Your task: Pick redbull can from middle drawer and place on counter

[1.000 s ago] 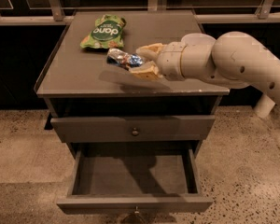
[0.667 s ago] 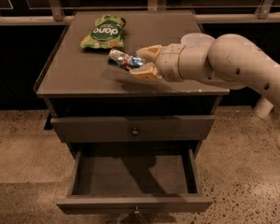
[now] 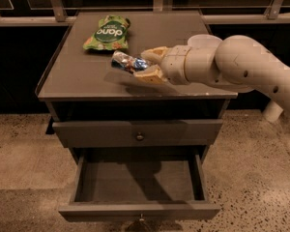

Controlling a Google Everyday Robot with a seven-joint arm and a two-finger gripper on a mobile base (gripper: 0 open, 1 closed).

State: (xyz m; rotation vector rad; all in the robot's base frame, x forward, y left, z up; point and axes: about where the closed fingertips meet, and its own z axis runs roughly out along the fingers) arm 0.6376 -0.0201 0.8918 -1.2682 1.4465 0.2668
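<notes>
While my gripper (image 3: 146, 65) hangs over the counter (image 3: 82, 79), arm (image 3: 232, 62) in from the right, jaws opening to release the redbull can (image 3: 125, 62), sideways, green snack bag (image 3: 108, 33) just beyond, far left, middle drawer (image 3: 140, 210) open below.

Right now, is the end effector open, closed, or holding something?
The end effector is opening to release the redbull can, over the counter.
</notes>
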